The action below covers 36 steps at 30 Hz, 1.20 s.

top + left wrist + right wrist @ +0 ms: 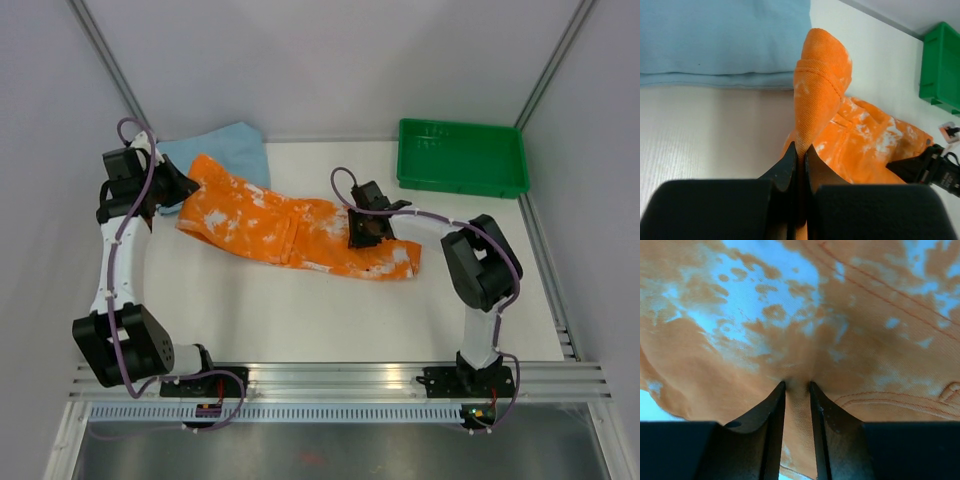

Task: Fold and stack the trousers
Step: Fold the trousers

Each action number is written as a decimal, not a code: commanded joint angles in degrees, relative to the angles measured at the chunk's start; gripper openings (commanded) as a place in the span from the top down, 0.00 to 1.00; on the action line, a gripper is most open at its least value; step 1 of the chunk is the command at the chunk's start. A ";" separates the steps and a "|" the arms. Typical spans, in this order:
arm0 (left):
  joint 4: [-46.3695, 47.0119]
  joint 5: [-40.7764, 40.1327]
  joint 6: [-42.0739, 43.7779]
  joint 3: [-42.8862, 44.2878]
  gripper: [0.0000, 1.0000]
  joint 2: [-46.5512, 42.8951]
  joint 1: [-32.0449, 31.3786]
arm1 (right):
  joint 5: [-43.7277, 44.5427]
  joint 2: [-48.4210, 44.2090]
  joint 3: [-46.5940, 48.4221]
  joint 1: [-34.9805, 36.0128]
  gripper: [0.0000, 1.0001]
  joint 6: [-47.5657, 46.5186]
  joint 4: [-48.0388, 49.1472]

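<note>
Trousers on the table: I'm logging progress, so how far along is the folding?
Done: the trousers lie in one long strip, apparently halved lengthwise. In hand: the left gripper pinches the end beside the blue cloth, and the right gripper is part open on the fabric near the other end. Left: folding to a bundle and stacking.

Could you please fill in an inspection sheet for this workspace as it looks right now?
Surface: white table, bare in front of the cloth.
Job's things: the trousers lie diagonally across the table, not yet a neat bundle.
Clutter: folded light blue cloth back left; green tray back right, looks empty.
Grippers: left gripper shut on one end of the trousers; right gripper part open on the fabric near the other end.
Cables: purple cables run along both arms, no snag seen.
Surroundings: grey walls; metal rail at near edge.
</note>
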 commanded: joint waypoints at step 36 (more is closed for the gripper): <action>-1.18 -26.07 -19.65 31.82 0.98 24.16 -54.79 | 2.33 -25.67 7.11 -35.32 0.02 -3.01 -20.33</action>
